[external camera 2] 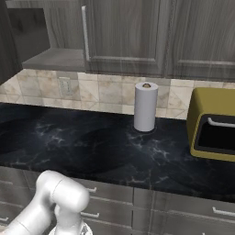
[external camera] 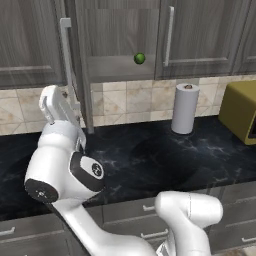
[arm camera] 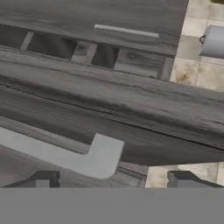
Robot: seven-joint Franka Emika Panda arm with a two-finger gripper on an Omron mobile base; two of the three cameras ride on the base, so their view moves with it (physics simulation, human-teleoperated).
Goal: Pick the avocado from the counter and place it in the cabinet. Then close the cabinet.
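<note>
The avocado, a small green ball, rests on the inner shelf of the cabinet, whose left door stands swung out and shows edge-on. My white hand is pressed close to the lower end of that door's silver bar handle. In the hand view, the gripper is open. The handle's end bracket lies just ahead, between the dark fingertips, against the wood-grain door face. The black marble counter lies below.
A paper-towel roll stands on the counter against the tiled wall. A yellow appliance sits at the right. The right cabinet door is shut. Grey drawers run beneath the counter.
</note>
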